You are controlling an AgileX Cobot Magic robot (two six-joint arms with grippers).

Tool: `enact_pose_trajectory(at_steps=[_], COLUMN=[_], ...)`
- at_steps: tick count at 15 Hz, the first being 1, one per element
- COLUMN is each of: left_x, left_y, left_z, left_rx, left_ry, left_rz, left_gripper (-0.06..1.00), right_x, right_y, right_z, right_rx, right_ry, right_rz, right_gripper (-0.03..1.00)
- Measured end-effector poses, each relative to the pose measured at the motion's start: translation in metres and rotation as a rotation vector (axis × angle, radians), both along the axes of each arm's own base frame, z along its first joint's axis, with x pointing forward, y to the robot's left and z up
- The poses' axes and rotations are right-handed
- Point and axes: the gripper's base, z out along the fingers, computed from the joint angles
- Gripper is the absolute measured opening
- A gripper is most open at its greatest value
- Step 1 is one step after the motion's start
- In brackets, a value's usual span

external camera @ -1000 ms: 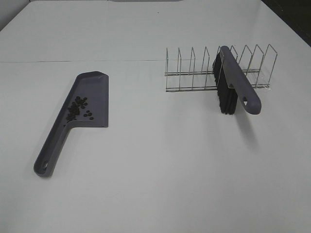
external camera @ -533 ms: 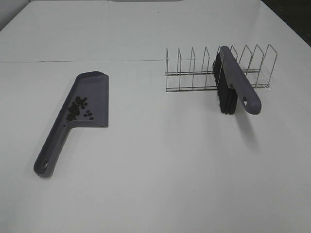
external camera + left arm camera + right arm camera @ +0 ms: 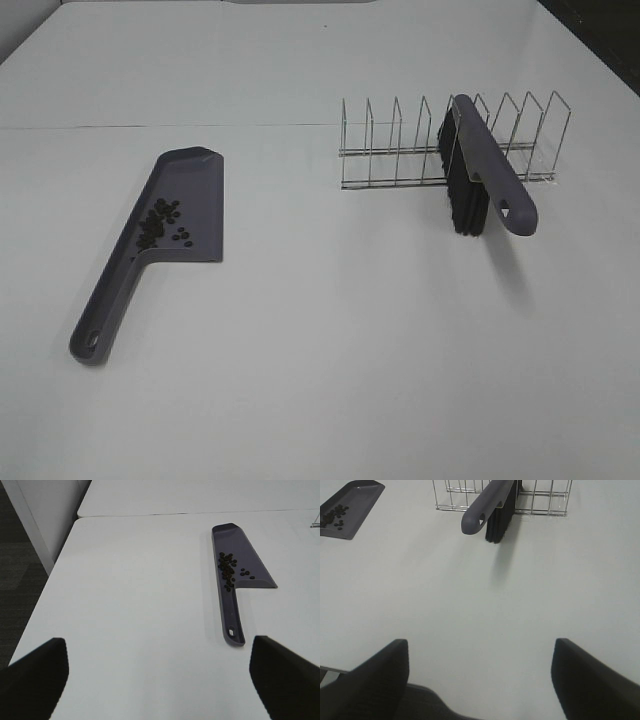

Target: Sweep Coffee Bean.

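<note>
Several coffee beans (image 3: 162,222) lie in a cluster inside the grey dustpan (image 3: 190,180), which rests flat on the white table at the left; its handle (image 3: 103,310) points toward the front. The left wrist view shows the same beans (image 3: 228,570) and dustpan (image 3: 250,562) well ahead of my left gripper (image 3: 159,677), which is open and empty. A grey brush with black bristles (image 3: 482,170) leans in the wire rack (image 3: 400,150) at the right. In the right wrist view that brush (image 3: 487,502) is far from my open, empty right gripper (image 3: 480,677). Neither gripper appears in the exterior high view.
The wire rack (image 3: 545,497) stands at the back right of the table. The table's left edge (image 3: 47,587) drops to a dark floor. A seam (image 3: 160,126) runs across the tabletop behind the dustpan.
</note>
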Motion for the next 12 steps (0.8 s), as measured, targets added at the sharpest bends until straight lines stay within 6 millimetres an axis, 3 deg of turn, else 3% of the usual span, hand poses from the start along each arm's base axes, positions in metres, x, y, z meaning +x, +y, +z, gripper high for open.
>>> enact_pose_trajectory(at_steps=[12], left_x=[0.0], left_y=[0.0], left_z=[0.0], left_rx=[0.0], left_ry=[0.0], left_rz=[0.0], left_gripper=[0.72], right_x=[0.0], right_y=[0.0001], right_z=[0.0], right_rx=[0.001], right_ry=[0.0], right_rz=[0.001], right_gripper=[0.74])
